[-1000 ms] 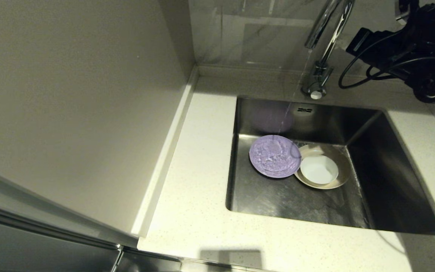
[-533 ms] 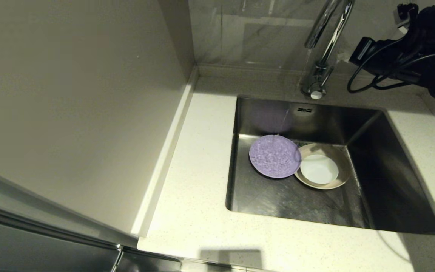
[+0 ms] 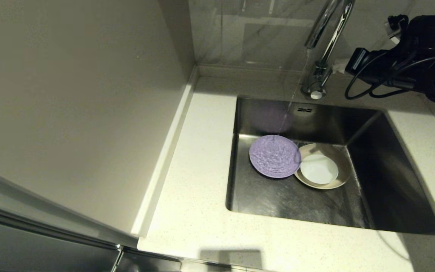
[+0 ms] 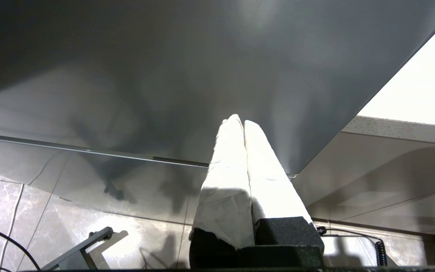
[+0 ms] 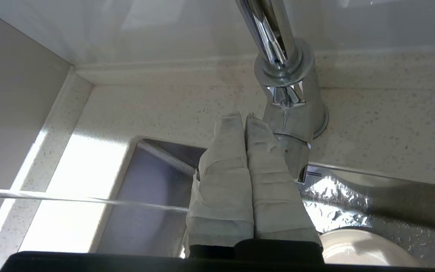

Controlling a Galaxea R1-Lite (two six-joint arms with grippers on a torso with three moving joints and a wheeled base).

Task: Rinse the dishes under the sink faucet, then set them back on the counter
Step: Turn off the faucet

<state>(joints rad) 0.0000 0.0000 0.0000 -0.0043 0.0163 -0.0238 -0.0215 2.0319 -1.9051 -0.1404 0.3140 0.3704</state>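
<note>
Water runs from the chrome sink faucet (image 3: 325,45) onto the lilac-purple plate (image 3: 275,156), which lies at the back left of the sink (image 3: 383,181). To its right lies the cream-beige plate (image 3: 341,166), with the white bowl (image 3: 318,169) resting in it. My right gripper (image 5: 244,116) is shut and empty, its taped fingers close beside the faucet (image 5: 289,94) base and side lever (image 5: 296,158); whether they touch it I cannot tell. My left gripper (image 4: 239,121) is shut and empty, parked low in front of the cabinet, out of the head view.
The speckled counter (image 3: 198,181) frames the basin, widest on the left. A tall grey panel (image 3: 70,94) walls off the left side. The right arm (image 3: 410,60) and its cables hang over the counter's back right corner.
The right arm has shifted slightly by the faucet, and its white fingertips now show beside the faucet's stem. Water keeps rippling on the purple plate. The dishes have not moved.
</note>
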